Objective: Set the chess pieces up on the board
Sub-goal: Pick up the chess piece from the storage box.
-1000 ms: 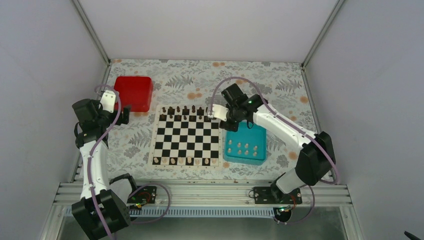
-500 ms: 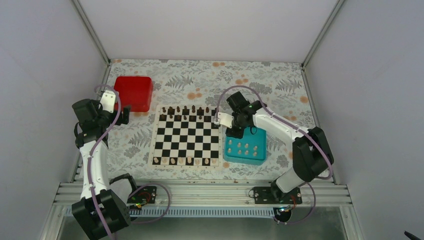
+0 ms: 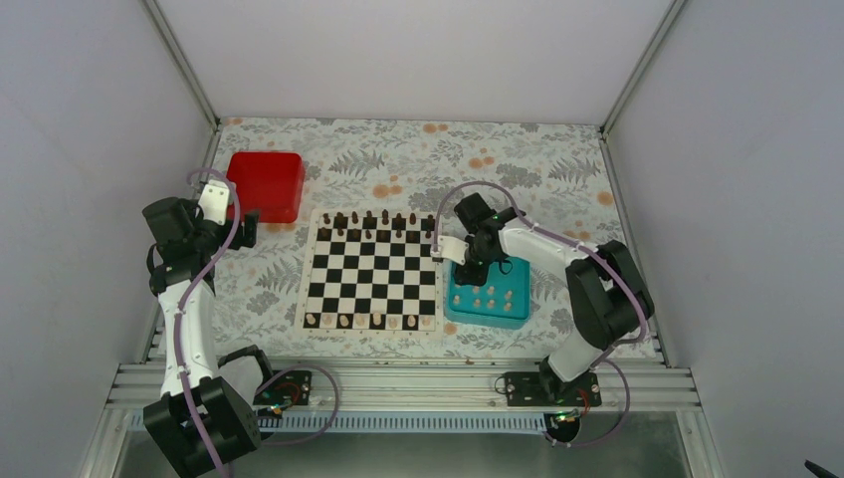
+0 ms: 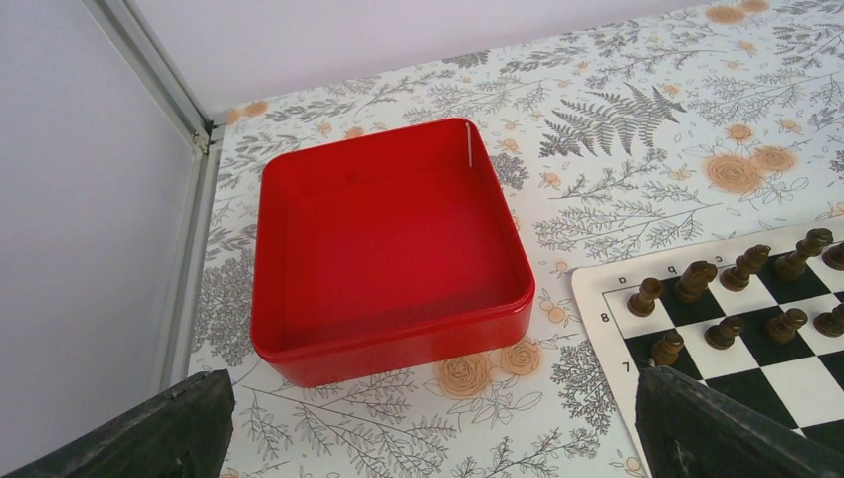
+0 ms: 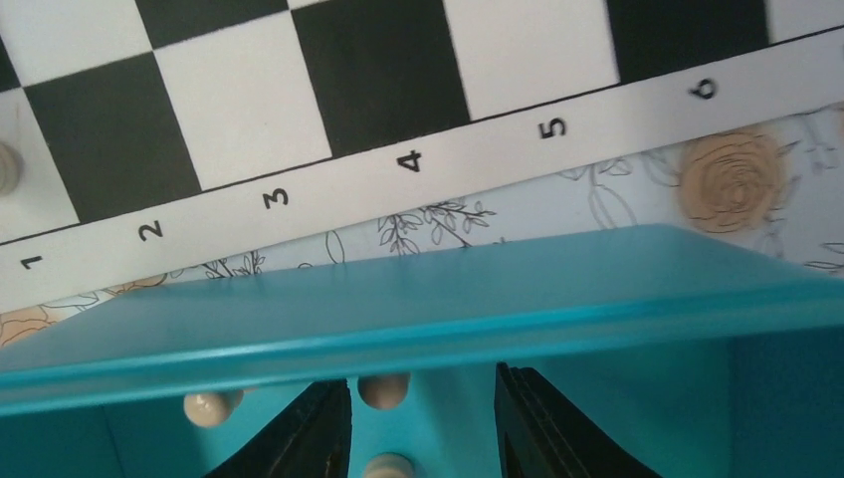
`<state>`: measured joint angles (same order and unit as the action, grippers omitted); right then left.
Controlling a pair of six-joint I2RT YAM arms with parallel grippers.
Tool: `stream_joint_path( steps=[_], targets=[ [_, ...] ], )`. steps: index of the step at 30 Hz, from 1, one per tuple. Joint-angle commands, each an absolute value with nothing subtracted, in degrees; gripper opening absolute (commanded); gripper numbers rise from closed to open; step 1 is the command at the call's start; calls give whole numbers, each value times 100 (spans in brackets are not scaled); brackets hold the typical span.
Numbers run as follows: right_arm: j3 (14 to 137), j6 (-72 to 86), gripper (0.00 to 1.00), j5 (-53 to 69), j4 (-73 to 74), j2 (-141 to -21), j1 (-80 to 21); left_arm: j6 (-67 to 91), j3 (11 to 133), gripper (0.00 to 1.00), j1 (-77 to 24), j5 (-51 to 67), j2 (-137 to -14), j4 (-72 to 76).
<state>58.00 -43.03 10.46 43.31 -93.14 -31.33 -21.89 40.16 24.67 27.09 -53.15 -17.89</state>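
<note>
The chessboard [image 3: 370, 277] lies mid-table, dark pieces [image 3: 370, 223] on its two far rows and light pieces [image 3: 368, 321] along its near row. Beside its right edge a teal tray [image 3: 515, 315] holds several light pawns [image 3: 487, 295]. My right gripper [image 3: 463, 261] hangs open over the tray's far left corner; the right wrist view has a pawn [image 5: 383, 390] between its fingers [image 5: 537, 428], behind the tray wall [image 5: 418, 319]. My left gripper [image 4: 428, 438] stands open by the red tray [image 4: 388, 349], holding nothing.
The red tray [image 3: 266, 185] at the far left of the board has nothing in it. Enclosure walls and aluminium posts ring the floral tablecloth [image 3: 398, 159]. The board's numbered edge [image 5: 408, 164] runs close to the teal tray.
My right gripper has come from the board's far right corner, toward me and down, into the teal tray's far left corner. The left arm has not moved.
</note>
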Motion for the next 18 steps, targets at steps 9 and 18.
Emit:
stream_joint_path(
  steps=[9, 18],
  targets=[
    [5623, -4361, 32, 1295, 3984, -9689, -3054, -2268, 3990, 100, 2522, 2848, -5293, -1724],
    [5838, -4373, 10, 1170, 4407, -9424, -3030, -2276, 3991, 100, 2531, 2876, -5294, -1717]
  ],
)
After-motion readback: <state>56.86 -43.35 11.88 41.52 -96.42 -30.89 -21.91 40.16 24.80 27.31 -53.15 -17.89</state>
